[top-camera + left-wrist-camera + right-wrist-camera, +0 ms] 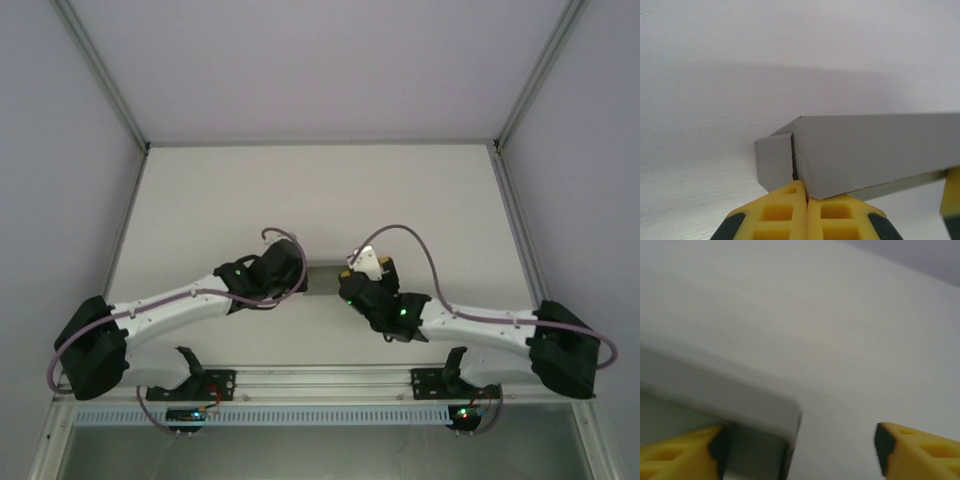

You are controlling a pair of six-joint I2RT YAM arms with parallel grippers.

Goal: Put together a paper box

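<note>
The paper box is a small grey cardboard box, set between my two grippers at the middle of the table. In the left wrist view the paper box has a short end flap standing beside its long wall. My left gripper is shut, with the box's lower corner pinched at its yellow fingertips. My left gripper meets the box's left end. My right gripper is open around the other end of the paper box, which lies close to its left finger. My right gripper sits at the box's right end.
The white table stretches away behind the box, with light walls and metal frame rails on three sides. A rail with both arm bases runs along the near edge. One yellow finger of the right gripper shows at the left wrist view's right edge.
</note>
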